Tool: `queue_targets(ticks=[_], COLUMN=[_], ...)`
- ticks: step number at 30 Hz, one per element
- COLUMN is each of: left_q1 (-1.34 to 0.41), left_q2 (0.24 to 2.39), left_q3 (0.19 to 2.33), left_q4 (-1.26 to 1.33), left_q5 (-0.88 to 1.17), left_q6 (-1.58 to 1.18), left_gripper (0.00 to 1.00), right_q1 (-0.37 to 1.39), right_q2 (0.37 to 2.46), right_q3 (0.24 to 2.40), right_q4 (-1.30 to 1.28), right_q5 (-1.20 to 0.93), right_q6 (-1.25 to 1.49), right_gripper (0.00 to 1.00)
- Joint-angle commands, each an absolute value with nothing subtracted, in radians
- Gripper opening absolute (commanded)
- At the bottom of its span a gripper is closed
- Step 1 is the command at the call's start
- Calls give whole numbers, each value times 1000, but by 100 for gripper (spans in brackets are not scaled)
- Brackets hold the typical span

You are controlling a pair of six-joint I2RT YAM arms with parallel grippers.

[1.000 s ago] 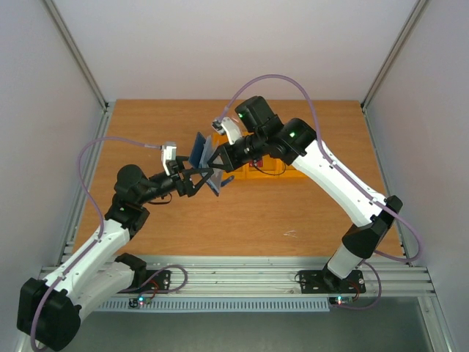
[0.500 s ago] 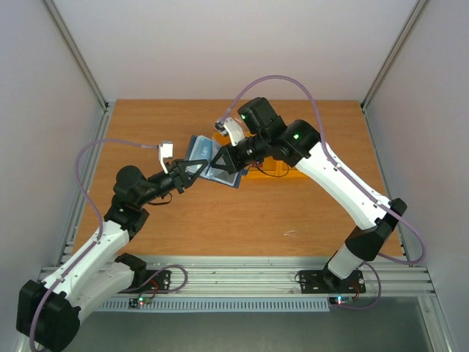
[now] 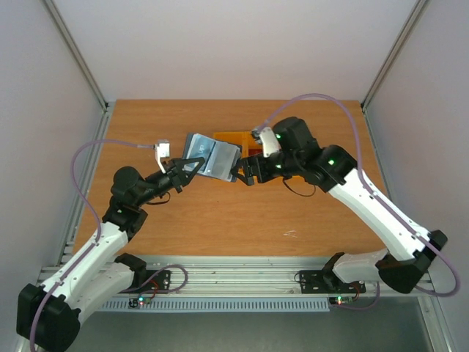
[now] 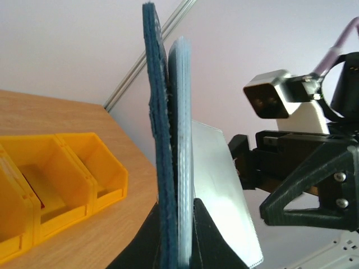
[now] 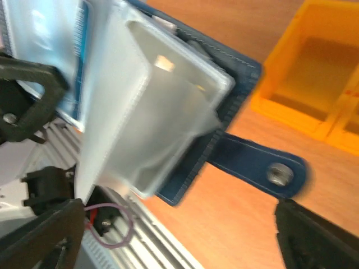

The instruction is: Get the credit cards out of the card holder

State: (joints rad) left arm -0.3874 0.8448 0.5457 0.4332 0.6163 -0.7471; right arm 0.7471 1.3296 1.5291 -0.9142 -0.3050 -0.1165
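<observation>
One open card holder [image 3: 215, 158], pinched by the left pincer [image 3: 194, 163] above the table [image 3: 220, 220], right pincer [image 3: 243, 176] spread alongside

From the right wrist view I read the card holder [image 3: 212, 160] as dark navy on its outer cover and snap tab [image 5: 252, 161], with a silvery stud [image 5: 277, 175] on the tab. Its inside is pale blue-grey under clear, glossy sleeves [image 5: 162, 112]. At its one o'clock the bins [image 3: 236, 138] are bright orange-yellow. The table [image 3: 220, 220] is warm brown wood grain, the left arm [image 3: 95, 249] and right arm [image 3: 374, 205] are white with black joints, the left gripper [image 3: 198, 163] and right gripper [image 3: 240, 174] are black, the cables [image 3: 102, 145] lilac and the small lights [image 3: 331, 162] green.
</observation>
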Motion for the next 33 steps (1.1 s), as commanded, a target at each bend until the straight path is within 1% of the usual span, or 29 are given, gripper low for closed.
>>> queue_targets(ticks=[1,4,6,11,15,18,19,20,21,22,23,25,26,27,28,29,31,32,33], left_q1=[-384,-383,-383,-384,-386,-387,-387,-389,-390,-390,-390,-393,-393,-393,-393,-393,-393,-392,-392], left_q2=[818,819,815,810,818,831,835,836,838,840,841,845,847,848,848,845,836,831,828], left_q3=[582,591,598,628,647,656,658,658,658,658,658,656,654,651,650,648,636,629,622], left_q4=[499,515,515,534,560,573,578,580,583,584,584,583,583,580,569,553,524,519,514], left_q5=[619,629,625,636,646,662,665,664,662,660,659,658,659,659,656,650,637,641,651], left_q6=[-654,-672,-683,-718,-768,-807,-814,-819,-821,-824,-834,-840,-842,-845,-847,-848,-848,-848,-848], left_gripper=[0,0,0,0,0,0,0,0,0,0,0,0,0,0,4,19,34,39,41], right_q1=[707,707,706,703,700,699,699,699,699,699,699,699,699,699,698,697,695,695,696], right_q2=[1251,1241,1224,1245,1276,1266,1265,1265,1269,1272,1277,1272,1265,1253,1244,1237,1233,1236,1242], right_q3=[1402,1350,1301,1230,1221,1215,1224,1235,1247,1258,1266,1272,1273,1278,1286,1304,1364,1405,1443], right_q4=[-750,-645,-531,-305,-217,-130,-124,-130,-137,-143,-151,-161,-183,-207,-246,-298,-449,-535,-625], right_q5=[-340,-429,-477,-555,-570,-630,-646,-657,-674,-691,-704,-705,-692,-682,-674,-666,-658,-660,-665], right_q6=[-61,-74,-71,17,65,64,54,45,36,30,28,25,20,16,-20,-47,-128,-169,-209], right_gripper=[98,98,98,98,98,98,97,92,82,69,52,23,11,4,2,1,1,1,1])
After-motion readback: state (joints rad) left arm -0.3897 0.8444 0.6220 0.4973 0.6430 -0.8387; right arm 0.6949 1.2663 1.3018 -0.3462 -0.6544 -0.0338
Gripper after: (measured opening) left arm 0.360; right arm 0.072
